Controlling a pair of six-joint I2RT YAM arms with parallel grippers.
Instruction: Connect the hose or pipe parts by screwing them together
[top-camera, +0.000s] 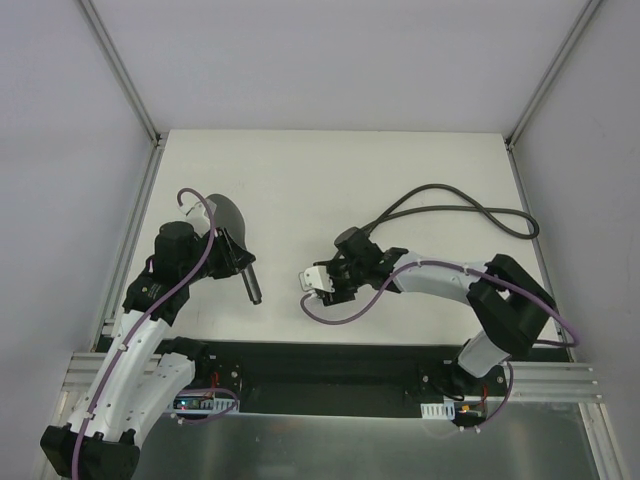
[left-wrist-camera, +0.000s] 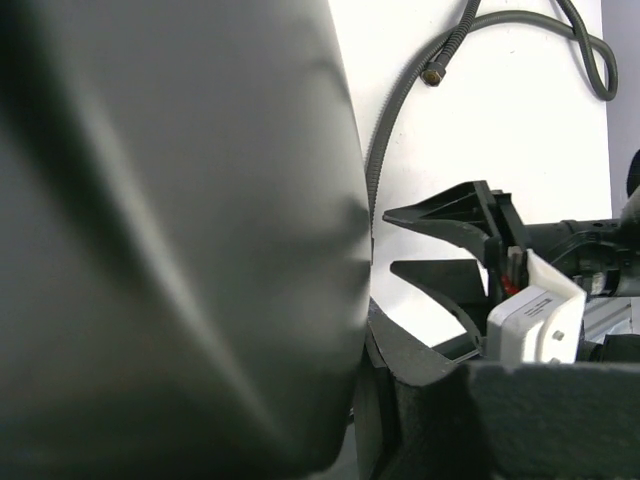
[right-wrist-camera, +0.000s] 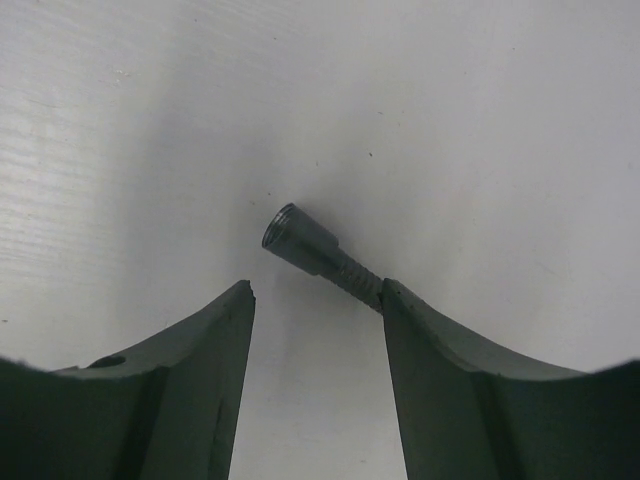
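Shower head (top-camera: 228, 222): one, clamped in the closed left gripper (top-camera: 227, 252), filling the left wrist view. Hose (top-camera: 470, 195): one, looped on the table (top-camera: 300, 170), right of centre. Right gripper (right-wrist-camera: 316, 290): fingers partly apart, gripping nothing; one finger only overlaps in view the hose behind its end fitting (right-wrist-camera: 298, 238). A second fitting (left-wrist-camera: 433, 73) shows only in the left wrist view.
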